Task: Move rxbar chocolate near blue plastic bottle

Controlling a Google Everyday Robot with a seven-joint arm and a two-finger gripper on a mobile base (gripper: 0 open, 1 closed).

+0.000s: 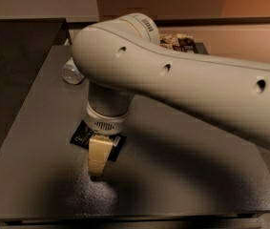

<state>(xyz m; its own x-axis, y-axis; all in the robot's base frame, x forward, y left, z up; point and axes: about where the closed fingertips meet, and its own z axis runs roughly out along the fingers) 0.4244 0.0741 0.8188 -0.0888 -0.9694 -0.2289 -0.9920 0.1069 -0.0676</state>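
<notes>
The rxbar chocolate [82, 136] is a flat black wrapped bar lying on the dark table [187, 175]. Most of it is hidden behind my wrist and finger. My gripper [96, 168] hangs from the big white arm [172, 75] right over the bar, with a cream finger [99, 154] reaching down to the table at the bar's near edge. The blue plastic bottle [71, 72] lies at the table's far left, mostly hidden behind the arm; only its end shows.
A brown-and-cream chip bag [177, 41] lies at the table's far edge behind the arm. A second dark surface [15, 42] stands to the left, beyond the table's left edge.
</notes>
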